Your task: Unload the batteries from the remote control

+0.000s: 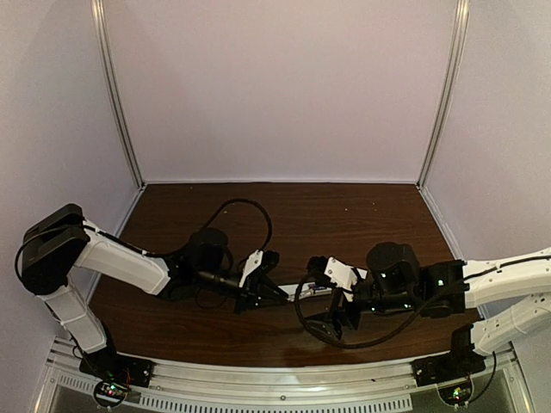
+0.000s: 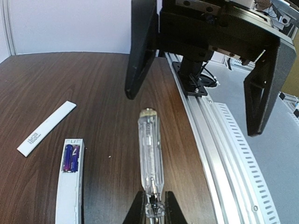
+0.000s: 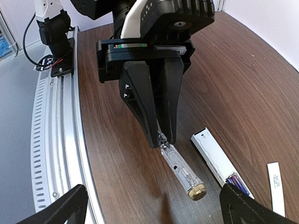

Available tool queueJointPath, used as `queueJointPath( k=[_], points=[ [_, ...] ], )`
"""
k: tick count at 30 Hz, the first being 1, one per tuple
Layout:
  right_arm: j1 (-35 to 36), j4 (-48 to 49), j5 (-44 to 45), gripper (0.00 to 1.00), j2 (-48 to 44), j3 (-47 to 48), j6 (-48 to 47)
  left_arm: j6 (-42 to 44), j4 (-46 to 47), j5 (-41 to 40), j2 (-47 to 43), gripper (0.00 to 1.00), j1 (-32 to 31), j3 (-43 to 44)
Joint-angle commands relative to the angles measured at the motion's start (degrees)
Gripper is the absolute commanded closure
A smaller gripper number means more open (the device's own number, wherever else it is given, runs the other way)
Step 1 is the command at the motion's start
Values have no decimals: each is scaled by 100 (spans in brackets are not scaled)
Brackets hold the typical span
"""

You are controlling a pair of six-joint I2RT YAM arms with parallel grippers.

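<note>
Pinching the clear-handled screwdriver (image 2: pixel 150 154) at its metal end, our left gripper (image 2: pixel 152 207) sits low over the table (image 2: pixel 107 84); our right gripper (image 2: pixel 194 112) faces it, jaws wide apart. The remote control (image 2: pixel 70 193) lies beside the screwdriver, purple batteries (image 2: pixel 71 157) seated in its uncovered compartment, back cover (image 2: pixel 46 128) nearby.

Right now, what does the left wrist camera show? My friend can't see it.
The left tool grips a clear-handled screwdriver over a brown wooden table. To its left lies the white remote control, its bay open with purple batteries inside, and the removed back cover beside it. The right tool hangs open beyond the screwdriver.
</note>
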Motion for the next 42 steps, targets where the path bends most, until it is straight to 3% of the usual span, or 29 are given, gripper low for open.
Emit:
queueJointPath(
  k=[1, 6, 10, 16, 24, 28, 42],
  points=[
    [-57, -99, 301, 0, 54, 221, -324, 278, 208, 544, 123, 100, -23, 137],
    [-152, -20, 184, 0, 182, 281, -489, 375, 133, 823, 137, 100, -19, 193],
    [-170, -242, -115, 8, 527, 528, -572, 408, 127, 1072, 172, 100, -19, 248],
    [-202, -226, -423, 24, 882, 708, -702, 404, 109, 1187, 286, 100, -17, 363],
    [-262, -260, -587, 59, 967, 744, -767, 478, 34, 1275, 397, 100, -10, 486],
    [-276, -290, -594, 67, 946, 703, -758, 512, 8, 1298, 422, 100, -10, 514],
    [-293, -280, -681, 59, 1001, 682, -701, 472, 60, 1495, 450, 100, -10, 542]
  ],
)
